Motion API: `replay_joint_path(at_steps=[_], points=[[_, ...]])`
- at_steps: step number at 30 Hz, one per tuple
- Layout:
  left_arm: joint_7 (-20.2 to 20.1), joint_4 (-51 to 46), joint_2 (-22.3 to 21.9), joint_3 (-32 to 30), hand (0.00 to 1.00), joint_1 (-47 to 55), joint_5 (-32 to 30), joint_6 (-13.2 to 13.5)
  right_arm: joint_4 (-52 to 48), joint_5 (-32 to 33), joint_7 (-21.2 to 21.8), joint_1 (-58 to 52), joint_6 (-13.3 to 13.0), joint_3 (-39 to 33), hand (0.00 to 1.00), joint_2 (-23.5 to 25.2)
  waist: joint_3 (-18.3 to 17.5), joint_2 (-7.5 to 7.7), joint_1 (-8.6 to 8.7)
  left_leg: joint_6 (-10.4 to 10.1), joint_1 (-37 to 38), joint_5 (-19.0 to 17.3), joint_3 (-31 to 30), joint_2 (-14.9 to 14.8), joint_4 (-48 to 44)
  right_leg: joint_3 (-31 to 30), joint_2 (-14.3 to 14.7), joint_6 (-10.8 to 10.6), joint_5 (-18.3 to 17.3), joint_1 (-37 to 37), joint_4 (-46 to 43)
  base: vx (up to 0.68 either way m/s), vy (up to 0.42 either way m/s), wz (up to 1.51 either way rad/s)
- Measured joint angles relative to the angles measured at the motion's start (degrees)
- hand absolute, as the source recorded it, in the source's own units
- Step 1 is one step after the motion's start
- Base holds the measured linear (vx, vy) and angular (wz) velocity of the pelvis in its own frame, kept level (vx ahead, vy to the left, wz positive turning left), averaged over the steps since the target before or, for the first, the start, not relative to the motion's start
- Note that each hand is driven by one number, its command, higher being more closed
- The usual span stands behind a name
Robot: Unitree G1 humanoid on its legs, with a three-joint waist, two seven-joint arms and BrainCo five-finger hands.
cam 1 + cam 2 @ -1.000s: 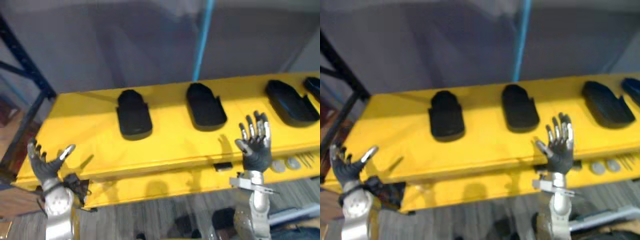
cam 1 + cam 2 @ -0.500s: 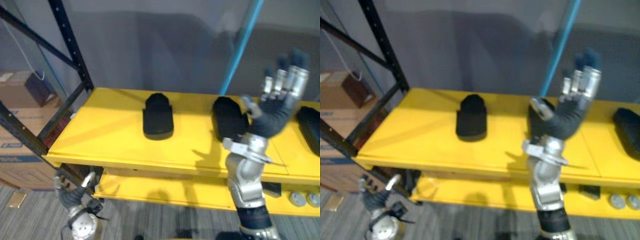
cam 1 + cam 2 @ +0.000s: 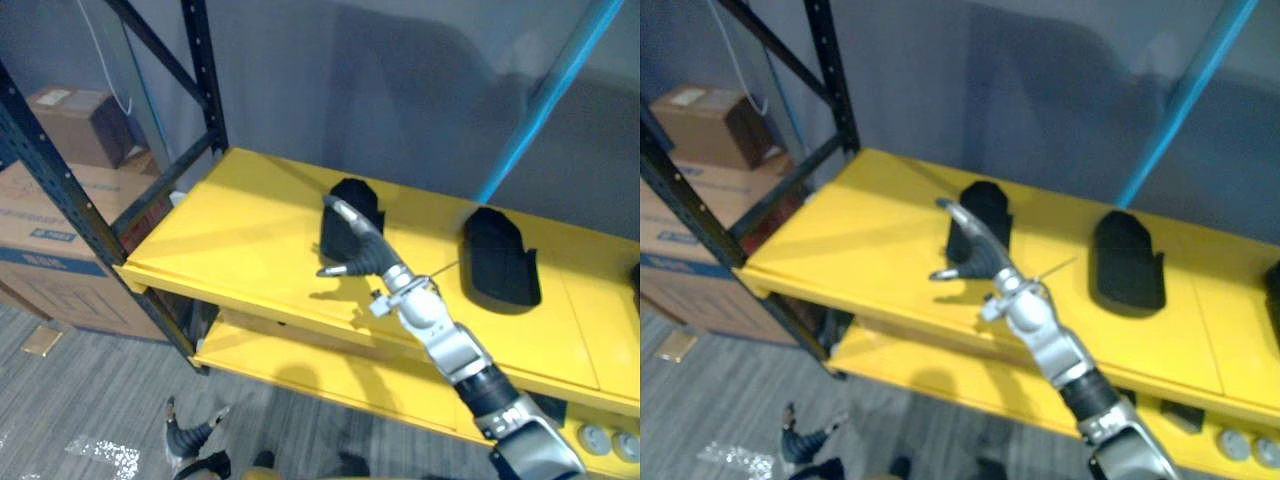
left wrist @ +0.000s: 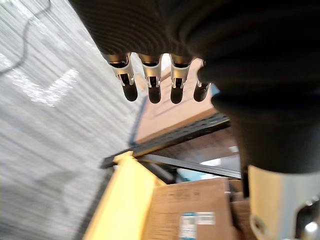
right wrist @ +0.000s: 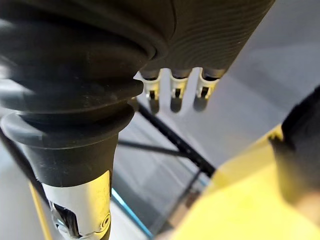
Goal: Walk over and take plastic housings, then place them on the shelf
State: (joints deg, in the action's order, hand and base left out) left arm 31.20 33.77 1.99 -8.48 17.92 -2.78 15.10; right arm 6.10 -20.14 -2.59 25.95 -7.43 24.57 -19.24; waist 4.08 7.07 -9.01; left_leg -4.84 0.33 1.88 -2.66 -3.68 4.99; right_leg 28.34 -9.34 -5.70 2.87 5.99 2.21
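Note:
Black plastic housings lie on the yellow shelf [image 3: 240, 240]: one toward the left [image 3: 352, 205], one to its right [image 3: 498, 258], a third cut off at the far edge [image 3: 635, 275]. My right hand [image 3: 355, 250] reaches out over the shelf just in front of the left housing, open, fingers straight and thumb spread; I cannot tell whether it touches the housing. In the right wrist view its fingers [image 5: 172, 92] are straight, with the housing [image 5: 300, 145] off to one side. My left hand [image 3: 190, 436] hangs low near the floor, open, its fingers [image 4: 150, 87] straight and holding nothing.
Black rack uprights [image 3: 205, 70] and a diagonal brace stand at the shelf's left end. Cardboard boxes [image 3: 60, 215] sit on the floor to the left. A blue post [image 3: 545, 110] rises behind the shelf. A lower yellow shelf [image 3: 300, 360] carries small round parts [image 3: 600, 440] at the right.
The camera has shifted left and back. My right arm came down from a raised pose and stretched out toward the left housing. My left hand dropped lower, toward the floor.

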Motion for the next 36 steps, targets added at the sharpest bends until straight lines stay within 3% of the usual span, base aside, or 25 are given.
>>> replay_joint_path(at_steps=[6, 14, 20, 25, 36], points=[[-0.2, 2.8, 1.1, -0.4, 0.00, -0.8, 0.0, 1.3, 0.5, -7.9, 0.0, 0.5, 0.6, 3.9, 0.00, -3.8, 0.4, 0.64, -0.03, -0.6, -0.1, 0.5, 0.1, -0.8, 0.0, -0.1, 0.8, 0.3, -0.2, -0.2, 0.1, 0.00, 0.000, 0.00], [-2.2, 4.0, 1.6, 0.6, 0.00, -2.2, 0.6, 1.6, 6.7, -8.9, 0.0, 3.8, 5.1, 4.5, 0.00, -4.0, 0.4, 0.63, -0.30, -0.8, -0.1, 0.7, 0.2, -1.0, 0.0, -0.2, 1.3, 0.3, -0.2, -0.1, 0.1, 0.00, 0.000, 0.00], [-3.0, 4.1, 1.8, 1.5, 0.00, -2.2, 0.8, 1.6, 12.9, -12.3, -0.6, 6.2, 6.2, 5.3, 0.00, -3.8, 0.6, 0.37, -1.68, -0.9, -0.1, 0.8, 0.1, -1.1, -0.1, -0.1, 1.6, 0.3, -0.2, -0.1, 0.2, 0.00, 0.000, 0.00], [-3.3, 4.1, 2.0, 2.5, 0.00, -2.3, 2.7, 1.6, 16.5, -14.1, 0.5, 8.6, 6.3, 6.3, 0.00, -3.4, 0.6, 0.26, -2.87, -1.0, -0.1, 0.9, -0.1, -1.1, -0.1, 0.0, 1.6, 0.3, -0.2, 0.0, 0.3, 0.00, 0.000, 0.00], [-3.4, 4.1, 1.8, 2.5, 0.00, -2.6, 2.9, 1.6, 23.6, -16.3, 3.0, 12.2, 6.3, 8.8, 0.00, -0.9, 1.2, -0.44, -3.30, -1.0, -0.4, 1.1, -1.3, -0.9, -0.1, 1.3, 1.7, 0.3, -0.2, 0.4, 0.3, 0.00, -0.002, 0.04]])
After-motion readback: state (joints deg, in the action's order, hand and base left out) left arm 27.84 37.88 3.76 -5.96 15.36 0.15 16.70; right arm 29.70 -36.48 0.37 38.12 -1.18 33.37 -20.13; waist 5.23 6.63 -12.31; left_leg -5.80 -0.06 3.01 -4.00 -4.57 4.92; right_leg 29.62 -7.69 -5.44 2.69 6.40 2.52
